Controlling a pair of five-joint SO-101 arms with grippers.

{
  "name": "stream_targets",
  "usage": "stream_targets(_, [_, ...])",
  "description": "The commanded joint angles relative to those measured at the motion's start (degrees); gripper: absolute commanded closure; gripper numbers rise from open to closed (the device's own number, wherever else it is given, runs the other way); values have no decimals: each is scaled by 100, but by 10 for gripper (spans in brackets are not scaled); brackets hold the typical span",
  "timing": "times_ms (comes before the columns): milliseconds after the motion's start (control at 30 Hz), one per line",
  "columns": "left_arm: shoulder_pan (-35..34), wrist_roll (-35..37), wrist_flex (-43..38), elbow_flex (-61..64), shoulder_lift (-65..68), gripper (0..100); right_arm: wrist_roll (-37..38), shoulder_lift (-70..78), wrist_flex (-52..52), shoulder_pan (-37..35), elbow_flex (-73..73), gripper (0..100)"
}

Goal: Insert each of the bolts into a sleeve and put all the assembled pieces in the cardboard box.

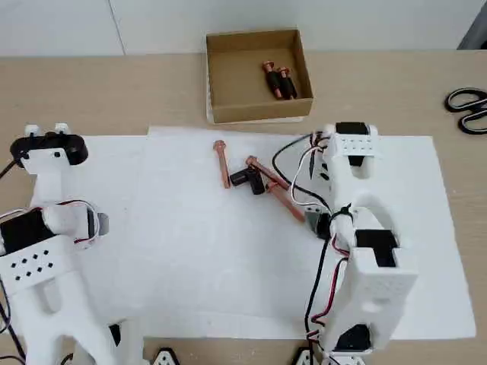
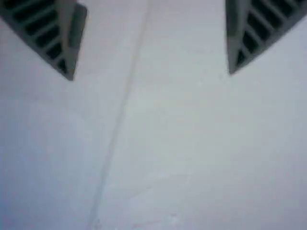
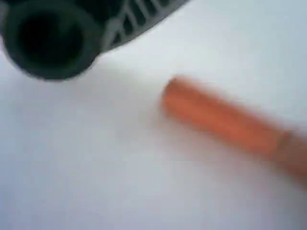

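Right wrist view, item 1: right pincer (image 3: 72,40), clamped on a black sleeve (image 3: 48,38) whose open bore faces the camera. One ribbed finger (image 3: 139,19) presses against the side of it.

Item 2: nearest bolt (image 3: 225,120), copper-coloured, lying flat on the white sheet (image 3: 96,167). Its plain end sits just beside the right pincer, apart from the black sleeve.

High view, item 3: second bolt (image 1: 262,172), lying farther from the right pincer than the nearest bolt and roughly parallel to it.

Item 4: 2 loose sleeves (image 1: 243,179), black, lying together against the second bolt on the side away from the right pincer.

Item 5: third bolt (image 1: 222,164), lying alone just past the loose sleeves, the farthest of the 3 bolts from the right pincer.

Item 6: cardboard box (image 1: 259,112), open-topped, standing on the counter (image 1: 114,91) at the sheet's far edge, well apart from both pincers. It holds 2 assembled pieces (image 1: 278,81), side by side, each a bolt in a dark sleeve.

Item 7: scissors (image 1: 468,106), on the counter, well off to the outer side of the right pincer.

Left wrist view, item 8: left pincer (image 2: 151,69), spread wide apart with nothing between the 2 fingers, directly above bare white sheet.
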Motion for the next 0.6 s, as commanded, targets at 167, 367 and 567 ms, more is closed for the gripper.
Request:
stream_targets(167, [0,-44,-123,-57,-35,804,0,-884,-22,13,-290,995])
stream_targets(367, [0,-53,-123,-31,-35,804,220,-57,-514,4,-316,991])
stream_targets(567, [0,-211,-123,-31,-35,804,211,400,-549,4,-325,869])
